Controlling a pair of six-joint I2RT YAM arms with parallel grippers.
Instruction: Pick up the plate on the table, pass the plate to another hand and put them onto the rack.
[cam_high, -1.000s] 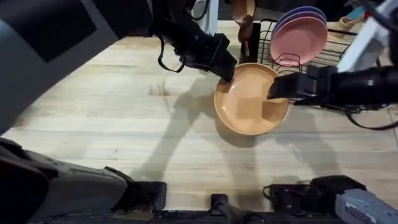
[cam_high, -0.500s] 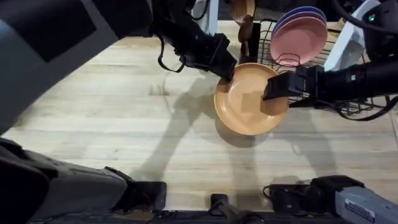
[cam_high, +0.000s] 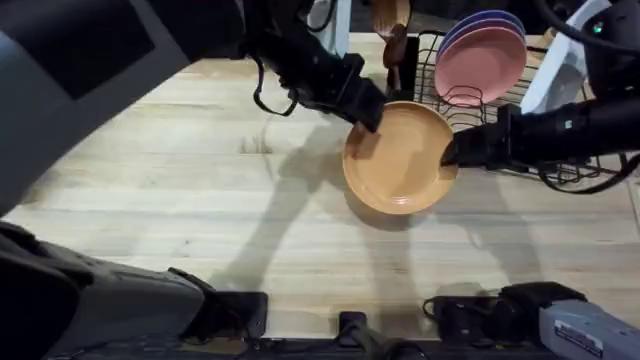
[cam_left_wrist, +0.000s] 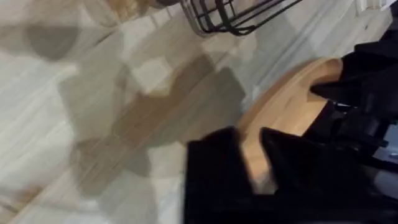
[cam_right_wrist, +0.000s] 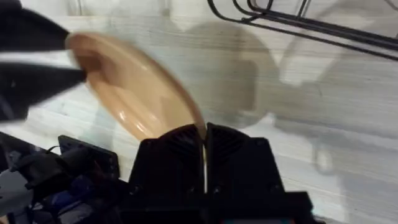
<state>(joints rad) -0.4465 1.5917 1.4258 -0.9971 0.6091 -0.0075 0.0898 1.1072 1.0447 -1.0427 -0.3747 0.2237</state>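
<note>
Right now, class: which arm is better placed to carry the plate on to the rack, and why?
Likely the right. The right gripper pinches the plate on its rim nearest the rack; the left gripper is letting go of the opposite rim.

Plain orange-tan plate, unpatterned, with a slightly paler raised rim, shown against the light wooden table, whose planks carry a fine darker grain and soft grey shadows. Both grippers, left and right, are matt black, as is the wire rack. In the rack stand a pink plate and, behind it, a purple plate.
</note>
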